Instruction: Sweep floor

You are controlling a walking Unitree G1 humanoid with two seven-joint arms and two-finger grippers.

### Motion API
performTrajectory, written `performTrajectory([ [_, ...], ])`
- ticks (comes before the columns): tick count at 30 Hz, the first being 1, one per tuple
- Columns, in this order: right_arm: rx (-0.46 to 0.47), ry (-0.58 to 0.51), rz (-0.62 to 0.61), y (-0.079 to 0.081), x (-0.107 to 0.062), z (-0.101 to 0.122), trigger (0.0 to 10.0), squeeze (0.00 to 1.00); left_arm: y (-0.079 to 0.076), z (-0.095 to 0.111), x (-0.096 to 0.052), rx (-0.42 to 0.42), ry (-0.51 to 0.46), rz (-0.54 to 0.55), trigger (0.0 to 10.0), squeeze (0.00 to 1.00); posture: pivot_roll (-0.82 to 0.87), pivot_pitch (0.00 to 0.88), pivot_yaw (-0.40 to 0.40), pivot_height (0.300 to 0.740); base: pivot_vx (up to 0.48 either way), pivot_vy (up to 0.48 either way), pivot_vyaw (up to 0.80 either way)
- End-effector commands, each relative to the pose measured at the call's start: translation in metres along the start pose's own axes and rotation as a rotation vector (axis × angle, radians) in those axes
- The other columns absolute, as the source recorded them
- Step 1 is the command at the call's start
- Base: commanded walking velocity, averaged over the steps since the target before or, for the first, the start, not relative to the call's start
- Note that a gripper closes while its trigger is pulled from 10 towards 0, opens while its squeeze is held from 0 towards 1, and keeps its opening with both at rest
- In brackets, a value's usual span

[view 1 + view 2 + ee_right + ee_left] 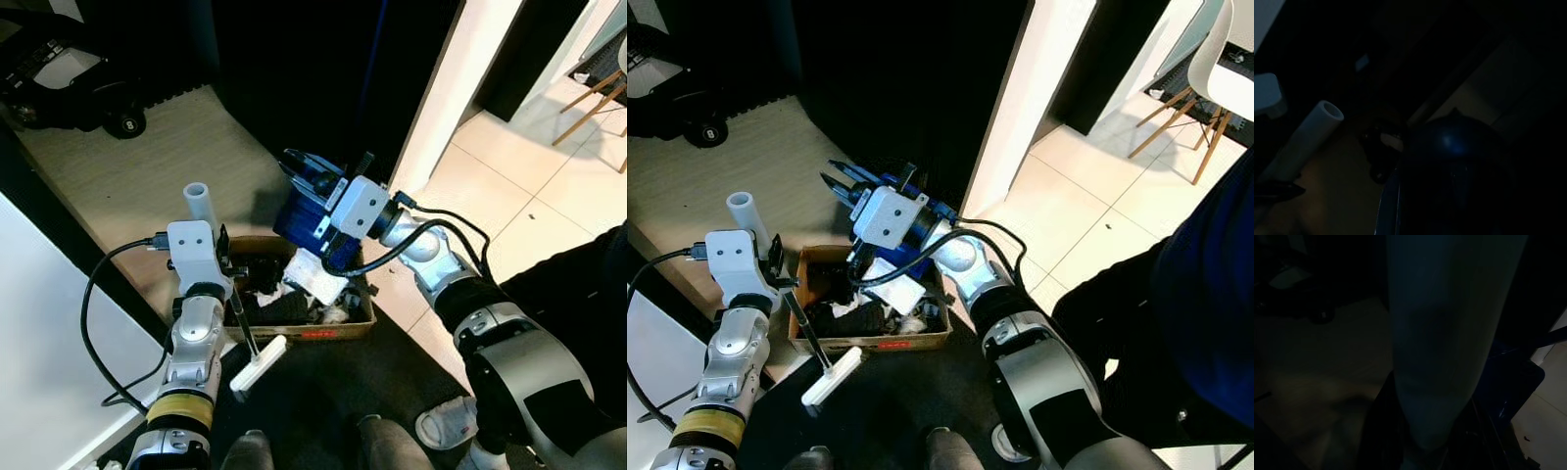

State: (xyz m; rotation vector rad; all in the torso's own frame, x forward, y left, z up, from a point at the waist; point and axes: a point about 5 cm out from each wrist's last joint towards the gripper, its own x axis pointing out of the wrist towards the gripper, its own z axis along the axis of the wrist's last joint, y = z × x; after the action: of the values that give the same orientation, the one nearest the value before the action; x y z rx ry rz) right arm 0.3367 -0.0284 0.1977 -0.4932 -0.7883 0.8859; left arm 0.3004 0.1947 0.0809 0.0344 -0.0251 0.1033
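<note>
Brush head [260, 364] comes first, nearest the robot: a short white bar low over the dark floor just in front of the cardboard box [338, 328]. A thin dark shaft runs up from it to the left gripper [208, 223], and the white tube handle [199, 201] sticks out above. The left wrist view, very dark, shows that pale tube running right across the fingers, so I take the claw to be clamped on it.

The box is shallow and open-topped, with dark scraps and crumpled white paper [315, 277] in it. Tilted over its far edge is the blue dustpan [304, 220], carried by the right gripper [318, 181], whose fingers look closed on the pan's upper part – the right wrist view is too dark to confirm more than a blue bulk. The step in hand looks like emptying the pan into the box.

Both tools should be light, rigid plastic. The brush is long and top-carried, so its head will swing; a hold lower on the tube would steady it. The smooth tube may also twist in a loose grip. The pan is best held by its handle, mouth down, and not tipped sideways, or paper will spill past the box.

A person's shoe [446, 426] stands close on the right. Farther off, pale wood floor leads to a dumbbell [125, 123]; tiled floor and chair legs [588, 103] lie beyond the doorway.
</note>
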Motion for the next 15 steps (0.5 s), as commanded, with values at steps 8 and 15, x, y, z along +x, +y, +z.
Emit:
performTrajectory([
  [8, -0.051, -0.101, -0.014, -0.007, 0.004, 0.013, 10.0, 0.0, 0.001, 0.001, 0.001, 0.011, 0.001, -0.002, 10.0, 0.0, 0.0, 0.099, -0.134, 0.74, 0.0, 0.0, 0.0],
  [15, -0.074, -0.155, 0.027, -0.001, 0.005, 0.019, 10.0, 0.0, 0.001, 0.001, 0.001, 0.011, 0.001, -0.003, 10.0, 0.0, 0.0, 0.093, -0.133, 0.74, 0.0, 0.0, 0.0],
])
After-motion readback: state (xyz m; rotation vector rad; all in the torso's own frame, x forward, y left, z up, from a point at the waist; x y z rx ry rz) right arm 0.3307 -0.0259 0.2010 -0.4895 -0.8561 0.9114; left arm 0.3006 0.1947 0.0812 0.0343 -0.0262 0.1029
